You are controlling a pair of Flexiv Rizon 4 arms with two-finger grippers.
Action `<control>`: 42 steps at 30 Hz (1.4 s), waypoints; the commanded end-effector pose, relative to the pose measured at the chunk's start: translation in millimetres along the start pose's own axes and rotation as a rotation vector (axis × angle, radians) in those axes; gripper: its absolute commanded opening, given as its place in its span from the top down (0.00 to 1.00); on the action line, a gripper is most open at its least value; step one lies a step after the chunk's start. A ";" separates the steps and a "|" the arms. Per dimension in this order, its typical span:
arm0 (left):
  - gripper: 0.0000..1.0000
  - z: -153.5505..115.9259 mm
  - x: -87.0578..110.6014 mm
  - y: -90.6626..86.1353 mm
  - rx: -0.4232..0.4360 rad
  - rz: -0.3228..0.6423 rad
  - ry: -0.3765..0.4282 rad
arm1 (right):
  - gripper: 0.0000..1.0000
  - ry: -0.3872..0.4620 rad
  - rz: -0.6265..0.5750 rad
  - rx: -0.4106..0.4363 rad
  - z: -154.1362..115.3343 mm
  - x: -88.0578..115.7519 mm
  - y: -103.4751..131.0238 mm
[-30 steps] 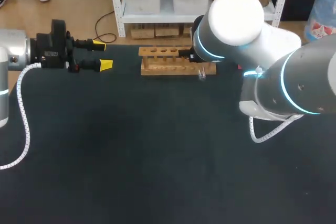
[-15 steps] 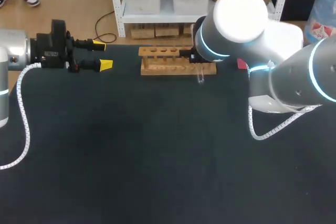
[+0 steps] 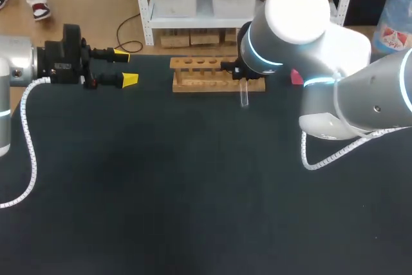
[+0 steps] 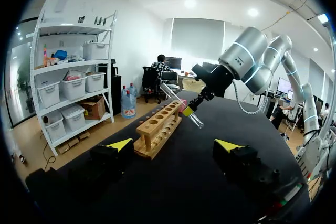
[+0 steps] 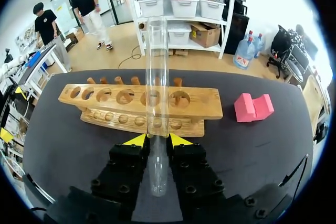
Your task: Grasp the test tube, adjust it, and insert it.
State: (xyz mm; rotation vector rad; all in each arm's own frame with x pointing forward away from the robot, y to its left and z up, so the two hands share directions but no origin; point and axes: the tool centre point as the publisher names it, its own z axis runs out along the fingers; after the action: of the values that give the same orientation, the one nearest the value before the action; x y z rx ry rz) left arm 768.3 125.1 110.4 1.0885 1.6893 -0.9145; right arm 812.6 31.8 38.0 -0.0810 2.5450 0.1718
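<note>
Slightly lower and nearer than a second ago, the slender clear test tube (image 3: 244, 96) now shows more of its length past the near right end of the pale wooden rack with a row of round holes (image 3: 212, 75), and the right arm's big white joint has shifted a little to the right; the left arm has not moved. The right hand (image 5: 157, 140) is closed on the tube, one yellow-tipped finger on each side, gripping it well toward one end, so most of its length reaches ahead of the fingers and crosses in front of the rack's holes. Seen from the left wrist, the tube is tilted, held in the air above the black tabletop (image 3: 193, 191) and just beside the rack, not in any hole. The left hand (image 3: 125, 67) waits at the far left, fingers spread wide with nothing between them. A small pink block (image 5: 253, 107) lies to the right of the rack. The likely risk is that the tilted tube meets the rack's top bar rather than a hole, and since its wall is smooth it could pivot or slide in the fingers, or crack. The tube looks see-through, empty and thin-walled, with a rounded closed end.
</note>
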 end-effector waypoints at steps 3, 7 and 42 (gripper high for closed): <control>0.00 0.2 1.2 0.0 -0.002 0.003 -0.005 | 1.00 0.008 0.000 0.000 1.4 -1.3 -1.2; 0.00 0.2 1.2 0.0 -0.002 0.003 -0.005 | 1.00 0.010 -0.003 -0.002 1.6 -0.5 -1.5; 0.00 0.2 1.2 0.0 -0.002 0.003 -0.005 | 1.00 -0.039 0.002 0.002 -54.7 -1.2 -4.0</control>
State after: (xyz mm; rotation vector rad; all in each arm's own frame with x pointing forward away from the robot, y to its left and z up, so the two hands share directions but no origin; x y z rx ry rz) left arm 768.3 125.1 110.4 1.0885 1.6893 -0.9145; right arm 795.6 26.0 77.7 -0.0802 2.5249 0.1724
